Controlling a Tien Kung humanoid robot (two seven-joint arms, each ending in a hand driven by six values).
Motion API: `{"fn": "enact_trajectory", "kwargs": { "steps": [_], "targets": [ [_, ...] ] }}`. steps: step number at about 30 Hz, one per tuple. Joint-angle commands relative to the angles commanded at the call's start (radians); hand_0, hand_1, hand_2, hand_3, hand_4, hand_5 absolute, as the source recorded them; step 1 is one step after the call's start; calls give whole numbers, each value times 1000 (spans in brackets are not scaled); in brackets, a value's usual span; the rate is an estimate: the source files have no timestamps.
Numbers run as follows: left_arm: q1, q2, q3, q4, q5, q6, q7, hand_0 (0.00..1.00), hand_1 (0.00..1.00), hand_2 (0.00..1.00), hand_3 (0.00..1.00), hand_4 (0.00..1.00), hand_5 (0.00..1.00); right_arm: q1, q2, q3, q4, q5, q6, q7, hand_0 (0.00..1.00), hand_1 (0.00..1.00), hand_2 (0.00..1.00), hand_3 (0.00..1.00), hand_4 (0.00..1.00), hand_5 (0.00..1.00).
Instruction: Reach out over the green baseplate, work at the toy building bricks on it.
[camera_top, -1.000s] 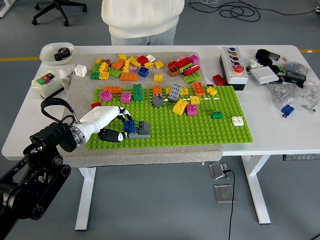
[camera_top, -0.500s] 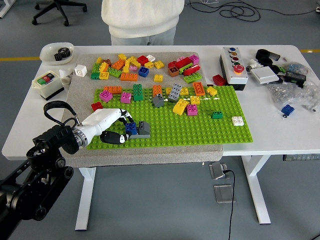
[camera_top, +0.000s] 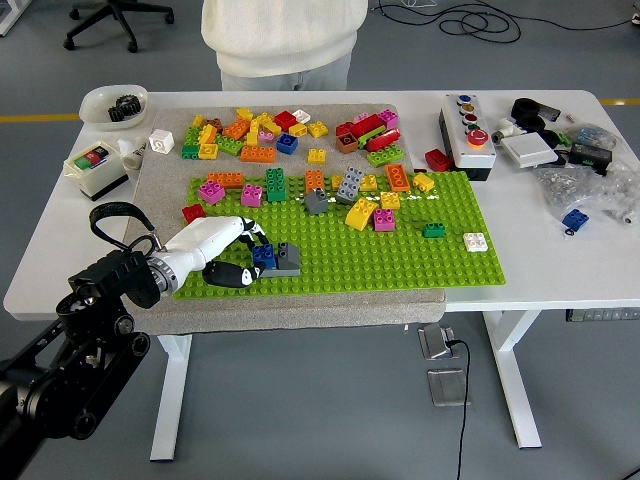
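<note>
The left hand, white with black fingertips, reaches in from the lower left of the frame and sits over the lower-left corner of the green baseplate. Its fingers curl around a blue brick, with the thumb lying low on the near side and the other fingers arched over the top. That blue brick touches a grey brick on its right, and the grey one stands on the baseplate's studs.

The baseplate fills the middle of the frame, resting on a grey mat on the white table. Along its upper edge stand more bricks: an orange one, a pink one, a green one and a yellow one. A small dark green brick and a white brick sit apart toward the right side. Above the plate, in the upper middle of the frame, lies a loose pile of bricks in mixed colours.

A button box stands at the upper right, a white bowl at the upper left. A person in a pale top stands at the top edge.
</note>
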Motion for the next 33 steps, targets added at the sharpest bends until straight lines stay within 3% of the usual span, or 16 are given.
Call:
{"fn": "enact_trajectory", "kwargs": {
  "steps": [24,33],
  "targets": [
    [-13,-3,22,44,0,46,-25,739,705,600,577,591,253,3,0,-1,0,5,0,0,736,616,636,540,770,489],
    [-13,-4,29,51,0,44,-27,742,713,602,579,595,252,3,0,-1,0,5,0,0,736,615,636,540,770,489]
  ]
}}
